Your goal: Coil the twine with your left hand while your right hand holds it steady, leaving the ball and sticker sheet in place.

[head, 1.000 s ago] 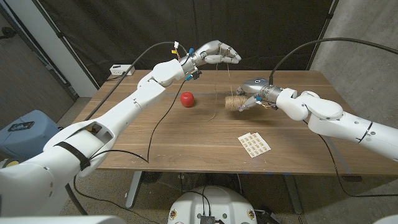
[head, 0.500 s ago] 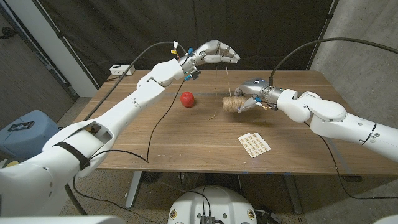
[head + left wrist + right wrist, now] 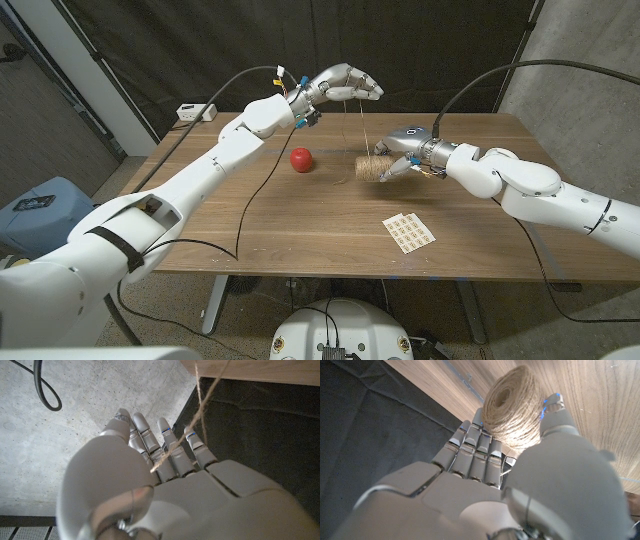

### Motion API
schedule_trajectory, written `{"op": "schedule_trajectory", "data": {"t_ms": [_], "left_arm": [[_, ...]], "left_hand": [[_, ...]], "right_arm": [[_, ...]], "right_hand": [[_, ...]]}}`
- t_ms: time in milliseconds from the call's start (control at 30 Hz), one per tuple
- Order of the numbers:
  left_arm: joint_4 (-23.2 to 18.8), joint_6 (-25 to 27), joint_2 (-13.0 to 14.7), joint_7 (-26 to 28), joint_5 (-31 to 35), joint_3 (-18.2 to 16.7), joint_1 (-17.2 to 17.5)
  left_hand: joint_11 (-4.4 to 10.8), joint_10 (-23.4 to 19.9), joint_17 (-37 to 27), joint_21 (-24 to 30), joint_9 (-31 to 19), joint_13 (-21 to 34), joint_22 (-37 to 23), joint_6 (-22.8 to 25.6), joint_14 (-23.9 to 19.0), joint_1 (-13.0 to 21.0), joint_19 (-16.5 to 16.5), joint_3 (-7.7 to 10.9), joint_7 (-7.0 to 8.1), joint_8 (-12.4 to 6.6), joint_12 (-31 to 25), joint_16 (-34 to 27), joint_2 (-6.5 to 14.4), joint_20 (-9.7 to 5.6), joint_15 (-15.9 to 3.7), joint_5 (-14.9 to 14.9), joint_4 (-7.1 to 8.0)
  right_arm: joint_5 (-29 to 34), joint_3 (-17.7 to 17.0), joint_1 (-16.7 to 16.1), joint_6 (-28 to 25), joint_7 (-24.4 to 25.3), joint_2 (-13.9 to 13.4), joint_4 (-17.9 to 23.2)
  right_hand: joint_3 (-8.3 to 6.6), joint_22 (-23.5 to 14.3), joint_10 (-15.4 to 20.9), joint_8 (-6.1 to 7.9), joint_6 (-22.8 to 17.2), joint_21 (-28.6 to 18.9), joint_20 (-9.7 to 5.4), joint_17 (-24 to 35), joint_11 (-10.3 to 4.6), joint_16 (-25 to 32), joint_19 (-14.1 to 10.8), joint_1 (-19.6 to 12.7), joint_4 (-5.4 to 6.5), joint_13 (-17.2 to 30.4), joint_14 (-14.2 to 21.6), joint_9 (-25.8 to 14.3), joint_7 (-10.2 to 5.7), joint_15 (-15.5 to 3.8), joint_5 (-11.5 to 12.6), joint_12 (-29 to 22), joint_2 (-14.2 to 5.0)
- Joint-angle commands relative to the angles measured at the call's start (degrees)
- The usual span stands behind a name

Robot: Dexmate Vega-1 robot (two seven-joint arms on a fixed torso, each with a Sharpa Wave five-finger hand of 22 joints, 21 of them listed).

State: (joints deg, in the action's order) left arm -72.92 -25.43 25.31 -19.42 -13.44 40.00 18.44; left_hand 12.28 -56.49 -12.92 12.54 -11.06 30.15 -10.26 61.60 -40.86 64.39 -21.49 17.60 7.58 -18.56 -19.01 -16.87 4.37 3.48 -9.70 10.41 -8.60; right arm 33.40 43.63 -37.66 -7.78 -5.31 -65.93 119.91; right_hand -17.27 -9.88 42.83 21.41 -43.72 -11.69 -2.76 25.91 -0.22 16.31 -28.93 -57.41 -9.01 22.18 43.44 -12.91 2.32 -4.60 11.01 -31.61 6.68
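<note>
Twine, a tan fibrous spool (image 3: 373, 167) held above the wooden desk (image 3: 300, 215), is gripped by the right robot hand (image 3: 405, 160) while the raised left robot hand (image 3: 345, 83) pinches its strand (image 3: 365, 122), best wound on taut and evenly.

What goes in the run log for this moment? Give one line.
left hand: raised, holds twine strand | right hand: grips twine spool | ball, sticker sheet: on table
</note>
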Motion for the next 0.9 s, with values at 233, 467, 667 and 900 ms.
{"op": "schedule_trajectory", "data": {"t_ms": [233, 467, 667, 900], "left_arm": [[2.2, -1.0, -0.3, -0.1, 0.2, 0.0, -0.9], [3.1, -1.4, -0.6, 0.0, 0.3, 0.0, -1.3], [4.4, -1.9, -1.0, -0.2, 0.4, 0.1, -1.8], [6.5, -3.0, -1.9, -0.3, 0.5, 0.3, -2.6]], "left_hand": [[-0.09, 0.0, -0.4, -0.2, -0.3, 0.3, -0.3, -0.3, -0.2, 0.2, -0.2, -0.27, 0.14, 0.35, 0.3, 0.2, 0.4, 0.08, 0.22, 0.5, -0.12], [-0.08, -0.1, -0.4, -0.2, -0.3, 0.3, -0.3, -0.3, -0.2, 0.2, -0.2, -0.3, 0.07, 0.37, 0.3, 0.2, 0.4, 0.08, 0.14, 0.5, -0.1], [-0.06, -0.1, -0.4, -0.2, -0.3, 0.3, -0.3, -0.2, -0.2, 0.2, -0.2, -0.34, 0.06, 0.33, 0.4, 0.3, 0.4, 0.06, 0.17, 0.5, -0.11], [-0.08, -0.1, -0.4, -0.2, -0.3, 0.3, -0.3, -0.1, -0.3, 0.3, -0.2, -0.35, 0.17, 0.31, 0.5, 0.3, 0.4, 0.09, 0.11, 0.5, -0.13]], "right_arm": [[-0.5, -1.2, -0.9, 0.5, 0.8, -0.7, 1.8], [-1.1, -1.8, -1.3, 1.1, 1.5, -1.2, 2.5], [-1.4, -2.3, -1.5, 2.0, 2.1, -1.6, 3.1], [-1.8, -2.8, -1.8, 2.8, 2.7, -2.0, 3.7]], "right_hand": [[-0.03, -0.2, 8.9, 0.33, -10.6, 0.2, -0.48, 0.3, -8.71, 0.0, -0.3, -6.7, 0.26, 0.3, 0.7, -0.3, -9.91, -8.28, 0.2, -0.1, -6.83], [-0.04, -0.2, 8.9, 0.33, -10.6, 0.2, -0.52, 0.3, -8.69, -0.1, -0.3, -6.8, 0.27, 0.3, 0.8, -0.3, -9.97, -8.33, 0.2, 0.0, -6.92], [0.0, -0.2, 8.9, 0.33, -10.6, 0.2, -0.51, 0.4, -8.7, -0.2, -0.3, -6.8, 0.26, 0.3, 0.7, -0.3, -10.02, -8.26, 0.2, 0.0, -6.91], [0.05, -0.2, 9.1, 0.34, -10.5, 0.2, -0.51, 0.4, -8.59, -0.2, -0.3, -6.9, 0.23, 0.2, 0.7, -0.3, -10.01, -8.3, 0.2, 0.0, -6.89]]}}
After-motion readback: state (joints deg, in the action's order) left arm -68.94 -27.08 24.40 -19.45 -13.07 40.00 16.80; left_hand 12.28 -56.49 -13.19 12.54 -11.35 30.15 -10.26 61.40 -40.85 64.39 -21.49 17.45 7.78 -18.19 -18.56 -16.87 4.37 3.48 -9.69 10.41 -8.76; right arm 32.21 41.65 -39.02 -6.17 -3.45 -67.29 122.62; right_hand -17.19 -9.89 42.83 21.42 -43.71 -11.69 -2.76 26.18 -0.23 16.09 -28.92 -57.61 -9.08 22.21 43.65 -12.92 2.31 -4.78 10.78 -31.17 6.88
